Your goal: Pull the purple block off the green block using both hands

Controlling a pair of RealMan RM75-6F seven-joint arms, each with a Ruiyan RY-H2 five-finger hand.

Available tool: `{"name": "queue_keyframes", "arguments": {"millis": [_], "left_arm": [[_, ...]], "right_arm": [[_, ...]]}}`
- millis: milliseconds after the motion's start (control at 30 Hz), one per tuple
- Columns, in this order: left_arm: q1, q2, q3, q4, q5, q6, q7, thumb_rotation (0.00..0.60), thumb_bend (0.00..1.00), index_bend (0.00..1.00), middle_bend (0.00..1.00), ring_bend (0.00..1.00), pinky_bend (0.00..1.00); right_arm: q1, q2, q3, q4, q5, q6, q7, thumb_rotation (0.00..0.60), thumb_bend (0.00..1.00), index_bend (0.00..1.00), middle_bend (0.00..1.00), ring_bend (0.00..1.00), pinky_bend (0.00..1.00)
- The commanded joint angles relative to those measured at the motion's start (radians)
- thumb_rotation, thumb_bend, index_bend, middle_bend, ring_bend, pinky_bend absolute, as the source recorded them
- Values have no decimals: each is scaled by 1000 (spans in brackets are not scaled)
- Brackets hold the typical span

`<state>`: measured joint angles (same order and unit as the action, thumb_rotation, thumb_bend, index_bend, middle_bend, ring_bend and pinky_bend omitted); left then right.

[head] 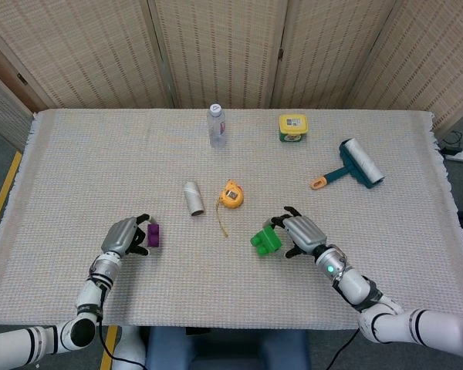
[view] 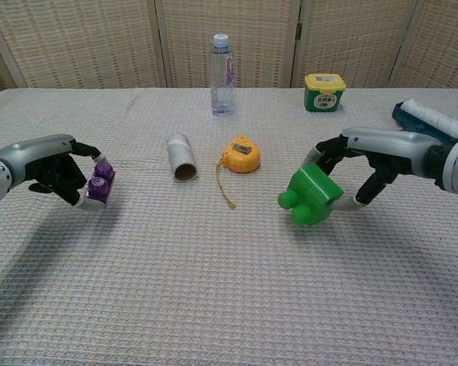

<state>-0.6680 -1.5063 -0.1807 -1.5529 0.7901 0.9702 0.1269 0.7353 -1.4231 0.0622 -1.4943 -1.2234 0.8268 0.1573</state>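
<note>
Two blocks are sitting apart, one in each hand, over a woven cloth-covered table (head: 77, 154). Left hand (head: 123, 235) is curling its fingers around the purple block (head: 153, 235), holding it near the front-left part of the table; in the chest view the same left hand (view: 57, 169) is gripping the purple block (view: 100, 183) with the studs facing up and slightly tilted, low over the cloth; whether it is touching the cloth I cannot tell. Right hand (head: 305, 231) is wrapping its fingers around the green block (head: 266, 240), which is lying to the front-right of centre; in the chest view the right hand (view: 366, 164) is holding the green block (view: 311, 196) from behind and above, with the studs pointing left and downward, and the block is appearing to hang just above the cloth. Both blocks are well apart from each other, with bare cloth between them. Between and behind the hands, a yellow tape measure (head: 231, 194) is lying near the centre with its strap trailing toward the front, and a short white cylinder (head: 193, 198) is lying on its side just beside it to the left. Farther back, a clear water bottle (head: 217, 126) is standing upright, a small yellow-lidded green tub (head: 292, 128) is sitting to its right, and a teal lint roller (head: 353, 164) with an orange handle tip is lying toward the right edge.
</note>
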Motion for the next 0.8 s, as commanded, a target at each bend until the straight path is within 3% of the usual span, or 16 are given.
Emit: {"name": "queue_keyframes", "arguments": {"millis": [33,100,200,467,600,667,733,800], "left_arm": [[1,8,-3,-1,-5,-19,-3,600,495,321,1000,970,1000],[1,8,-6,1,-12,-26,-5,600,433,128,1000,946,1000],[2,9,-8,0,-6,-30,-5,600,359,10,1000,918,1000],[6,22,-20,-29,9,-39,-20,600,277,0,1000,905,1000],[33,53,-46,-89,115,16,-78,600,265,0,1000,898,1000],[46,85,-33,-118,187,55,-63,600,262,0,1000,879,1000],[65,131,-3,-143,282,114,-11,600,261,11,981,813,977],[87,155,27,-142,366,179,33,600,261,55,859,679,884]], "right_arm": [[12,28,0,-19,10,-44,-19,600,382,174,72,54,0],[12,37,4,-28,17,-54,-17,600,382,5,6,7,0],[3,49,8,-40,15,-55,-2,600,383,0,0,0,0],[-1,136,17,-125,-9,-73,6,600,376,0,0,0,0],[-17,202,27,-198,-58,-36,14,600,368,0,0,0,0],[-30,232,23,-215,-85,0,-19,600,367,0,0,0,0],[-56,259,9,-224,-105,55,-93,600,367,0,0,0,0],[-88,271,-8,-225,-97,110,-185,600,367,0,0,0,0]]}}
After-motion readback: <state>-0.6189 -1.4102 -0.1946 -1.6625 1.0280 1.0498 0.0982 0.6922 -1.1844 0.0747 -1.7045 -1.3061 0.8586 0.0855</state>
